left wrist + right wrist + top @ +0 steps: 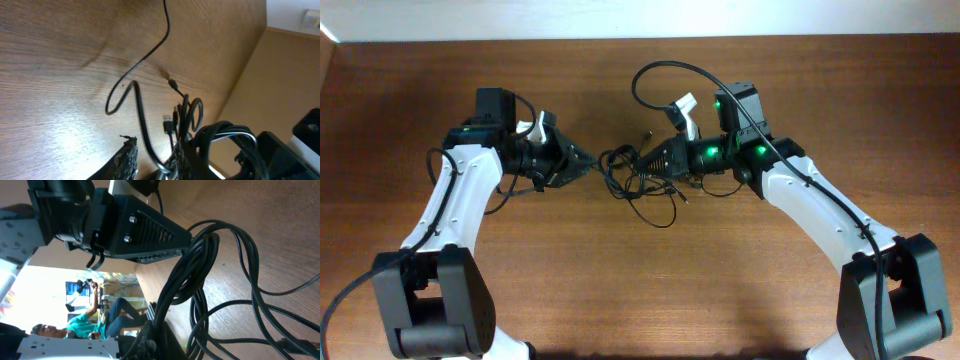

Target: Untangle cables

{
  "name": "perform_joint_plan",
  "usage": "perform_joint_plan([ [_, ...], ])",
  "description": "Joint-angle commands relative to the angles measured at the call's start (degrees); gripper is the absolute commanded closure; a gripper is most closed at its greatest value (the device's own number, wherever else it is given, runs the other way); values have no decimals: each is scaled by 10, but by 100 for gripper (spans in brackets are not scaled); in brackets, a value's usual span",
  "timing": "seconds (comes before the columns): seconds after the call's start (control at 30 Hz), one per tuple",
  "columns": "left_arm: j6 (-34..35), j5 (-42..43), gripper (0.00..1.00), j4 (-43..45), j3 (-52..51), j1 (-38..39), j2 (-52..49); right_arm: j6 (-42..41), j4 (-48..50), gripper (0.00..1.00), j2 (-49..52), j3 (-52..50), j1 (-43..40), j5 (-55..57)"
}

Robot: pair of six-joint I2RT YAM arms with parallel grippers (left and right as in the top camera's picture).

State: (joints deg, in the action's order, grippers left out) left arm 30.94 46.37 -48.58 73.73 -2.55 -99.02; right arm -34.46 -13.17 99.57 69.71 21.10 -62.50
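Observation:
A tangle of thin black cables [632, 178] lies at the table's middle between my two grippers, with one loop [660, 214] trailing toward the front. My left gripper [590, 160] points right into the tangle. In the left wrist view its fingers [129, 155] stand apart, and one cable [140, 107] runs loosely through the gap [156, 152]; a silvery USB plug [168, 123] lies just beyond. My right gripper [645, 160] points left and is shut on a bundle of cables [200, 255], which run down into its fingertips [156, 327]. The left gripper [150, 230] sits close beside that bundle.
The wooden table [640, 280] extends on all sides of the tangle. A thicker black wire [665, 68] fixed to the right arm arches over the far side. The table's far edge [245, 75] and a wall lie beyond the cables.

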Motion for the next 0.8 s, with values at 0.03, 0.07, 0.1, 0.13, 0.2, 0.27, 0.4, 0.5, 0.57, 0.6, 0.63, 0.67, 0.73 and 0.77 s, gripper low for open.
perform_joint_plan([
  [0.03,-1,-14,69,0,2,1,-4,-25,21,96,-17,5,4,-16],
  [0.07,-1,-14,69,2,2,1,-4,-25,21,96,-17,5,4,-16],
  [0.1,-1,-14,69,3,2,1,-4,-25,21,96,-17,5,4,-19],
  [0.13,-1,-14,69,6,2,1,-4,-25,21,96,-17,5,4,-23],
  [0.2,12,-14,70,6,2,1,-4,-25,21,96,-17,5,4,-35],
  [0.27,19,-14,72,8,2,1,-4,-25,21,96,-17,5,4,-36],
  [0.4,19,-12,80,10,2,2,-4,-25,21,96,-17,5,4,-35],
  [0.5,19,-12,88,10,2,1,-4,-24,21,96,-17,5,4,-35],
  [0.57,18,-12,100,10,2,1,-4,-17,20,96,-17,5,4,-25],
  [0.6,3,-12,100,12,3,1,-4,-14,7,96,-17,5,2,-3],
  [0.63,-12,-12,100,14,3,1,-4,-13,-3,96,-17,5,1,12],
  [0.67,-33,-14,100,14,3,0,-3,-10,-19,96,-17,5,-1,34],
  [0.73,-58,-14,100,14,3,-3,-2,-3,-46,96,-17,5,-6,71],
  [0.77,-67,-14,100,14,3,-8,0,-3,-64,96,-17,5,-10,94],
])
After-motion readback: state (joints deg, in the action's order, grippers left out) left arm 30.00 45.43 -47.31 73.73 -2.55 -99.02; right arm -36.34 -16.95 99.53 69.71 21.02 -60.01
